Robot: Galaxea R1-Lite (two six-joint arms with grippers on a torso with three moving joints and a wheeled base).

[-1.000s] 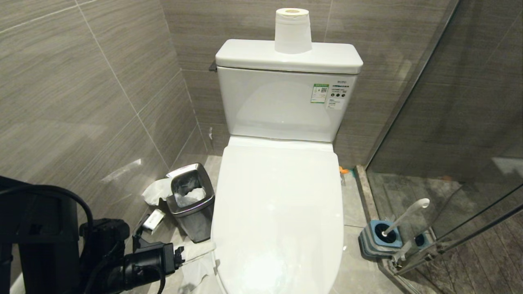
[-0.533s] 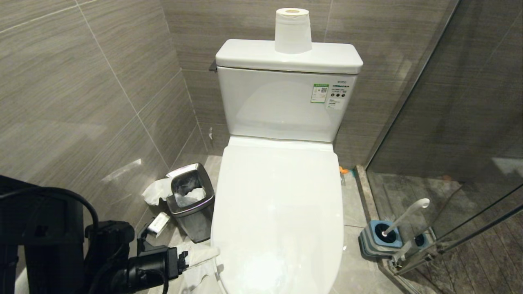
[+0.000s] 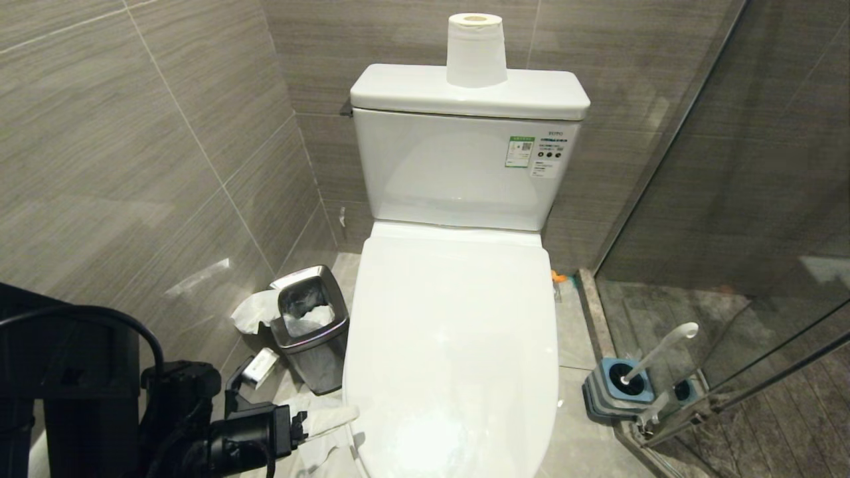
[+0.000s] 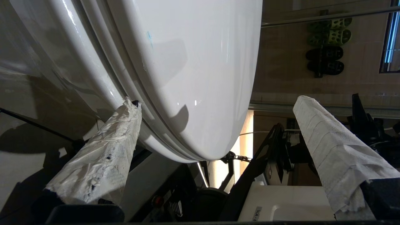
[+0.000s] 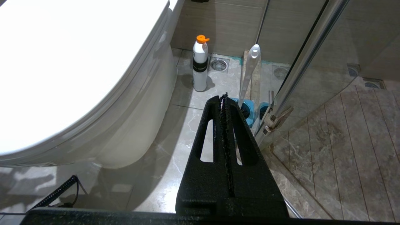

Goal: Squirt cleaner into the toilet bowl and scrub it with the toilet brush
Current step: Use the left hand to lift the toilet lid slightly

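Observation:
The toilet bowl (image 3: 451,345) stands with its white lid down, so the inside is hidden. My left gripper (image 3: 312,386) is low at the toilet's front left corner and open wide. Its paper-wrapped fingers (image 4: 103,156) straddle the front edge of the lid (image 4: 187,62), and one fingertip touches the seam under the seat. The cleaner (image 5: 200,62) stands on the floor beside the toilet's right side; in the head view only its orange top (image 3: 558,277) shows. The toilet brush (image 3: 657,352) sits in its blue holder (image 3: 614,388). My right gripper (image 5: 223,95) hangs shut and empty above the floor near the holder.
A steel bin (image 3: 309,325) holding tissue stands left of the toilet, with crumpled paper on the floor around it. A paper roll (image 3: 475,50) sits on the tank. A glass shower door (image 3: 730,299) closes off the right side. The tiled wall is close on the left.
My left gripper has edged slightly toward the toilet's front left edge, still open. Nothing else has moved.

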